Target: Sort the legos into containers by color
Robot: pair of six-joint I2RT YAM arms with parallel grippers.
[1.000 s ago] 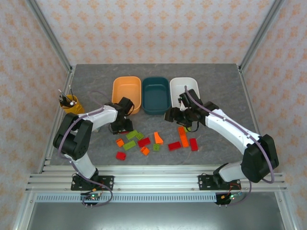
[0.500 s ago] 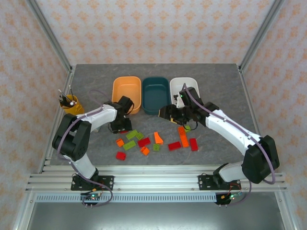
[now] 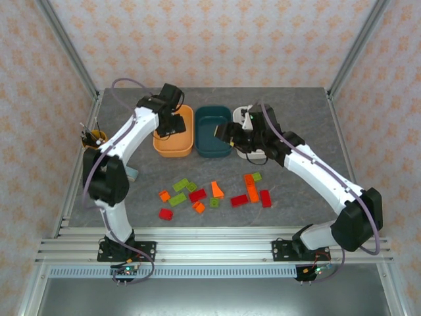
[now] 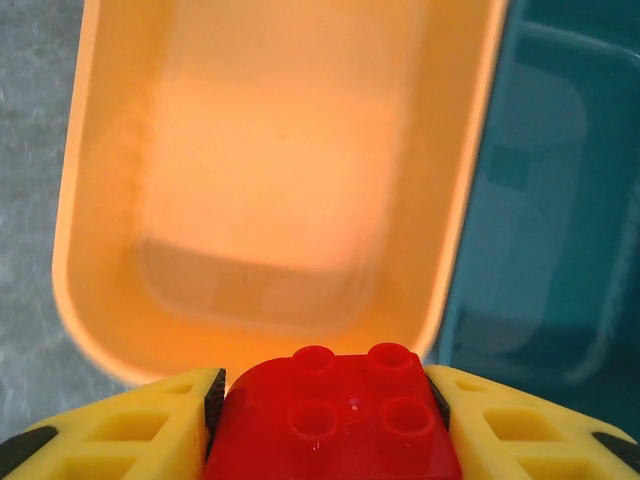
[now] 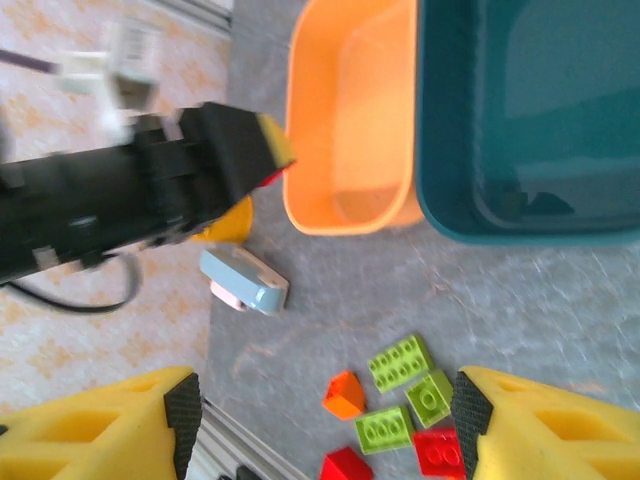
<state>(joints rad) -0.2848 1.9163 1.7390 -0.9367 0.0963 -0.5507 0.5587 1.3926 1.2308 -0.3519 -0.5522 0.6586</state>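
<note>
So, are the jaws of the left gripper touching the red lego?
Touching. In the left wrist view the red lego sits between the two yellow jaws of the left gripper, pressed against both, with no gap on either side.

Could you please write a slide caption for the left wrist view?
Left gripper holds a red lego over the orange tub, teal tub alongside.

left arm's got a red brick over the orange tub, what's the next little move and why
Probably open the left gripper and let the red brick drop. Its yellow fingers clamp the brick on both sides, and the top view puts the gripper above the inside of the orange tub, whose floor looks bare in the left wrist view. Nothing seems to stand in the way of the drop.
</note>
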